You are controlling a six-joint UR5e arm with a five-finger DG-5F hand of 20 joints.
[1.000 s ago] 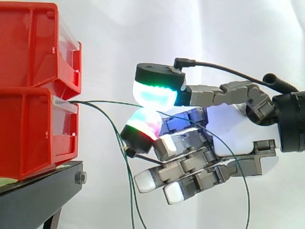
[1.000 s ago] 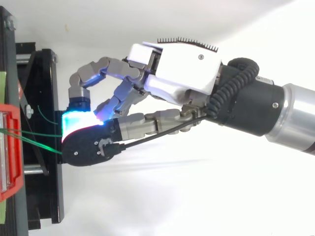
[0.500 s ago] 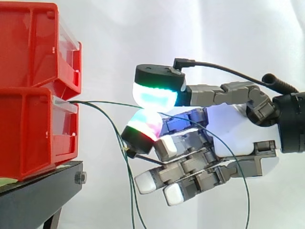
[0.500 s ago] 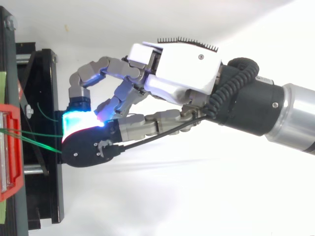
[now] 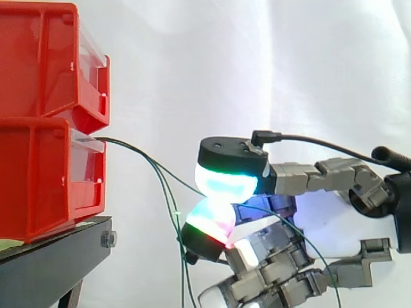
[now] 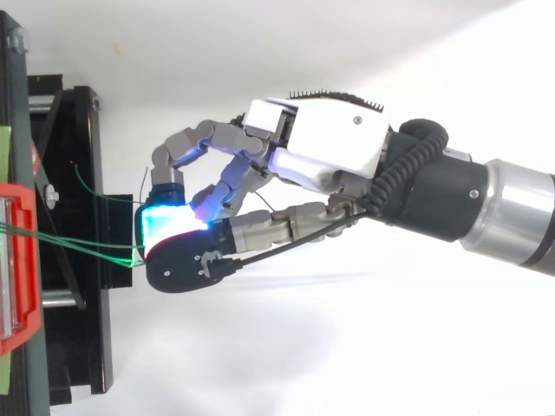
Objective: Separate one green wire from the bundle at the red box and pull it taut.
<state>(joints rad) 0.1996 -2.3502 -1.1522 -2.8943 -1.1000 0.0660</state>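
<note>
Legible text, numbers, signs: none.
- Red bins (image 5: 38,173): plain red walls and clear fronts, with no marking that can be read.
- Black stand (image 5: 58,256): a pale green sticker (image 6: 3,147) sits at its edge; any print on it is too small to make out.
- Hand (image 6: 325,152): white shell, with no readable label.

Red bins (image 5: 45,160): glossy moulded plastic, with clear plastic fronts.
Stand (image 5: 51,263): matt black metal, with one dull steel bolt (image 5: 108,239).
Green wire (image 5: 139,149): thin, smooth sheath.
My hand (image 6: 329,147): glossy white plastic shell, matt grey links.
My fingertips (image 5: 225,183): smooth translucent pads, matt black caps.
My arm (image 6: 520,221): brushed bare metal.
Curtain (image 5: 257,64): matt white cloth, softly creased.
</note>
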